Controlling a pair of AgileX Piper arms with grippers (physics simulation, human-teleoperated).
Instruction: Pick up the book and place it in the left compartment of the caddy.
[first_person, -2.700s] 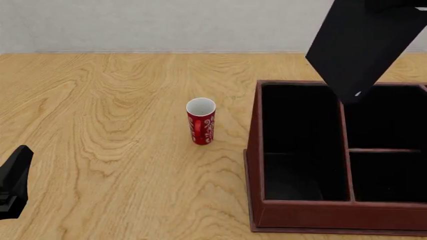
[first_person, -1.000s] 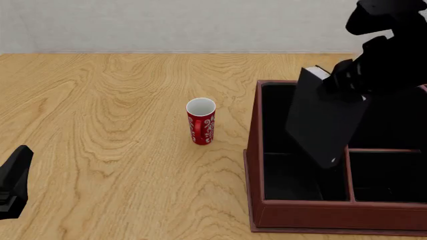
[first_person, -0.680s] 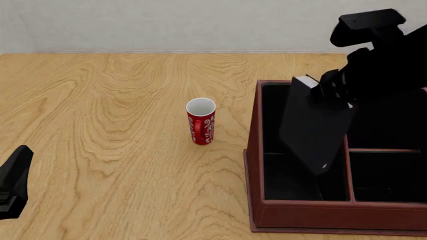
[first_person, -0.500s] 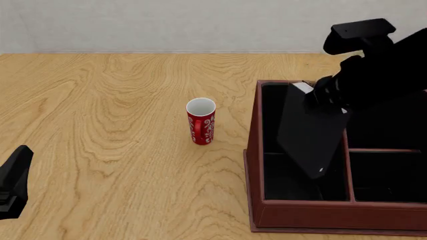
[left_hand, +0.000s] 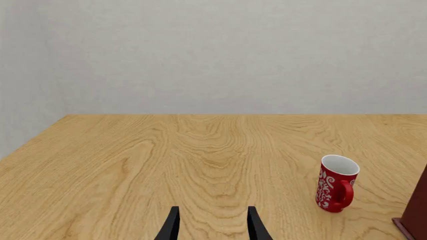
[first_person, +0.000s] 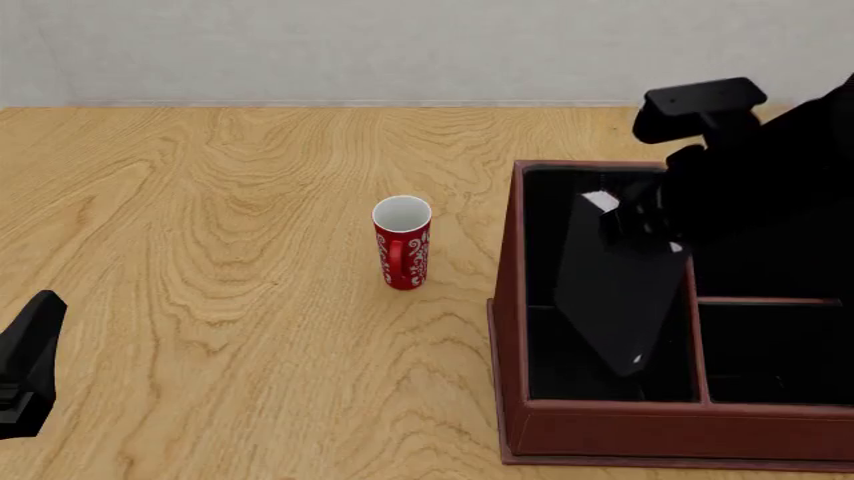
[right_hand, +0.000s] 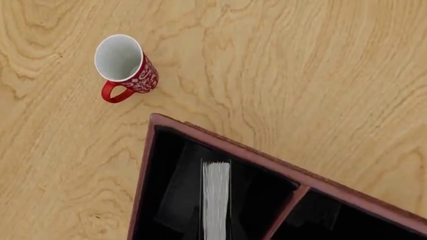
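Right gripper (first_person: 638, 222): closed on the upper end of the plain black hardcover book (first_person: 617, 290); the fingers themselves merge with the dark arm in the front view, so grip depth cannot be confirmed. Left gripper (left_hand: 212, 227): fingers parted, holding nothing, parked low over the light wooden table (first_person: 200, 250), well apart from the work.

Location of book: held tilted, its lower end inside the long, narrow black-lined left compartment (first_person: 587, 330) of the large dark red-brown rectangular caddy (first_person: 514, 380). Whether its lower corner touches the floor of the section cannot be told.

Step in hand, as judged: lowering and seating the book. To do it well, bring the book nearer upright so it clears the divider on its right and the outer wall on its left, ease it down until it bears on the floor, and only then part the fingers. Release while tilted risks it toppling against a wall.

Appearance of book: matt black covers, unmarked; the right wrist view shows its white-grey page edge as a narrow ribbed strip.

A red patterned mug (first_person: 402, 243) stands on the table, apart from the caddy.
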